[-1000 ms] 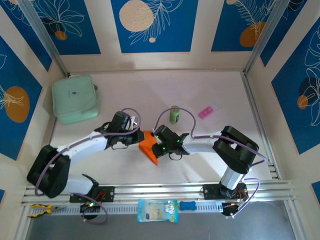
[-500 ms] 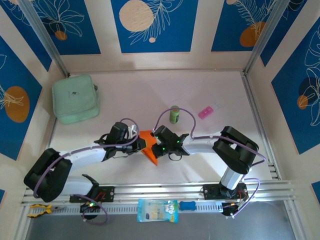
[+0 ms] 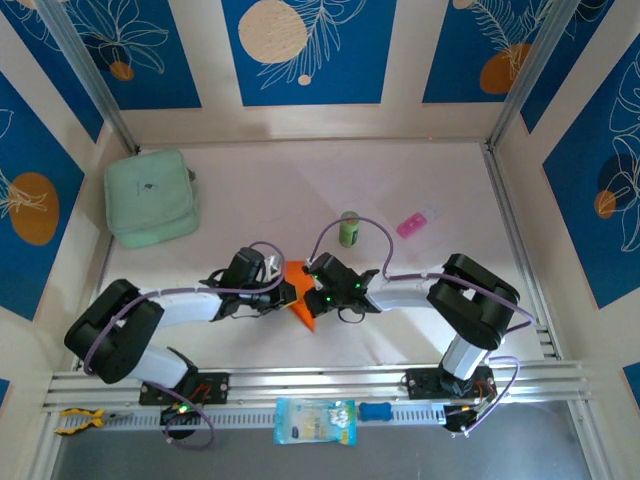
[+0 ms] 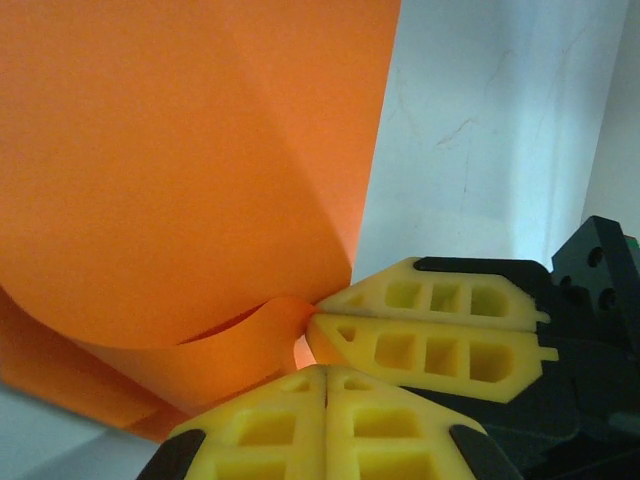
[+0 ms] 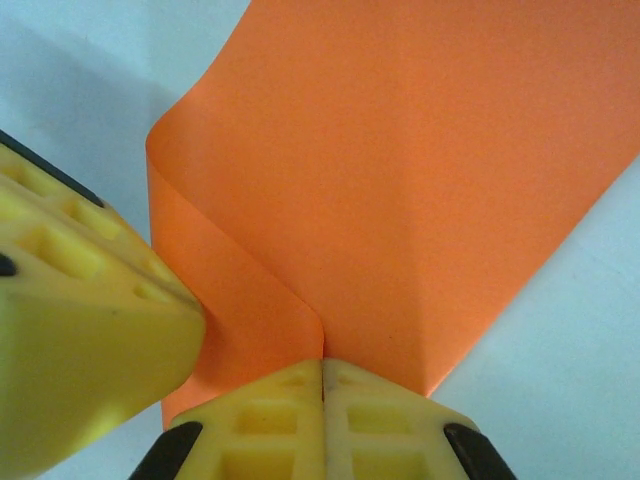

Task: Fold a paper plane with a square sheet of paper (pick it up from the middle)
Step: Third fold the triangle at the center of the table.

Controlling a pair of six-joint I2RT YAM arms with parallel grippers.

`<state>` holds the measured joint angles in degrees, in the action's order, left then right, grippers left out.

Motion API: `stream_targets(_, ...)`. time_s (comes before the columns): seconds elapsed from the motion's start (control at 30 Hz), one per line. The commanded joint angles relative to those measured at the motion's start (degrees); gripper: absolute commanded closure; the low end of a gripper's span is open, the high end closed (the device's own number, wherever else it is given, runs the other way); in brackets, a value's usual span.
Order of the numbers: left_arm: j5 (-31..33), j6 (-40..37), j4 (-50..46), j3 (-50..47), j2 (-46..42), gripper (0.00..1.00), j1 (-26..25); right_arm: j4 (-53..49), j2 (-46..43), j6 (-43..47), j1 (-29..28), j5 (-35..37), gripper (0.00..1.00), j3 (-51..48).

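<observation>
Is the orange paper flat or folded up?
Folded. The orange paper has a flap doubled over, with a crease running to the right claw.

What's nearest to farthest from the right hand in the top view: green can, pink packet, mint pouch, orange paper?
1. Orange paper, pinched in the right hand.
2. Green can, just beyond.
3. Pink packet, back right.
4. Mint pouch, far left.

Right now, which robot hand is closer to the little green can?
Right. The right gripper sits just below the green can, slightly left; the left gripper is farther left, across the orange paper.
</observation>
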<state>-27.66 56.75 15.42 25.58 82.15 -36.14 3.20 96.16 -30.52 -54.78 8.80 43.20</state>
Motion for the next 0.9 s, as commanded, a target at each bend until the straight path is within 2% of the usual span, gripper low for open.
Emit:
stream_targets(0.0,-0.66,0.27,1.14,-0.52,1.23,1.00,-0.60,-4.39,0.61,-0.41,-0.28,1.01,0.96,-2.07)
stream_targets(0.5,2.93,-2.12,-0.83,-2.86,5.90,1.00,-0.81,-4.25,0.78,-0.07,-0.21,-0.03,0.95,-1.22)
stream_targets(0.67,2.55,-1.78,0.74,-2.95,6.74,1.00,-0.80,-4.71,0.15,-0.90,0.25,-3.86,0.87,0.71)
stream_targets(0.77,2.62,-1.92,0.30,-2.73,6.71,1.00,-0.77,-7.61,-2.43,-3.10,1.55,-5.49,0.70,2.24)
stream_targets(0.87,2.74,-1.92,0.22,-2.82,6.45,1.00,-0.85,-9.81,-5.76,-5.10,3.47,-8.59,0.62,2.22)
